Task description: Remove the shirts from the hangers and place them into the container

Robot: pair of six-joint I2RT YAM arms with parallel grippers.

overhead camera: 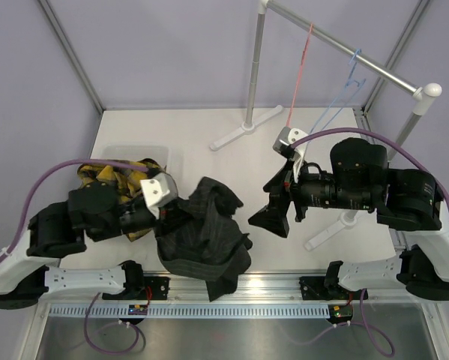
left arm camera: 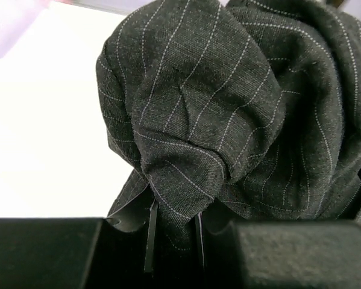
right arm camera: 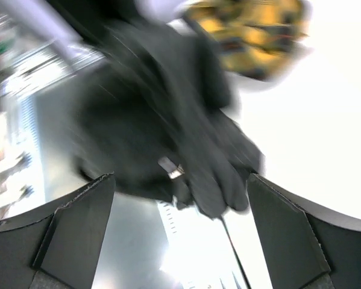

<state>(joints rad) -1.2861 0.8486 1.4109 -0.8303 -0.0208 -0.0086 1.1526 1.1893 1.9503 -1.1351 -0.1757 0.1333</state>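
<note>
Left gripper (left arm camera: pixel 174 235): jaws drawn in on a fold of the black shirt (left arm camera: pixel 228 108), and the wrist view shows pinstriped cloth caught between the fingers, so it is grasping. From the pinch the rest of that shirt bulges forward and to the gripper's right. From above it is a crumpled bundle held up above the table (overhead camera: pixel 231 161). Its long axis runs from the middle of the table toward the near edge, and its lower end sags over the front rail. The container (overhead camera: pixel 138 148) lies the other way from the bundle, left of and beyond the gripper, just past the left wrist. The plaid shirt (overhead camera: pixel 123 178) is already piled in it, partly hidden by the arm. Judgement: the carry goes left and away, and most of the cloth trails on the side opposite the bin, but it is already lifted well above the table. The left arm is much nearer the bin. Right gripper (overhead camera: pixel 270 219): fingers spread wide, holding nothing, just right of the bundle and not touching it; its wrist view is blurred. The pink hanger (overhead camera: pixel 303 64) and blue hanger (overhead camera: pixel 344 94) hang bare on the far rack.
</note>
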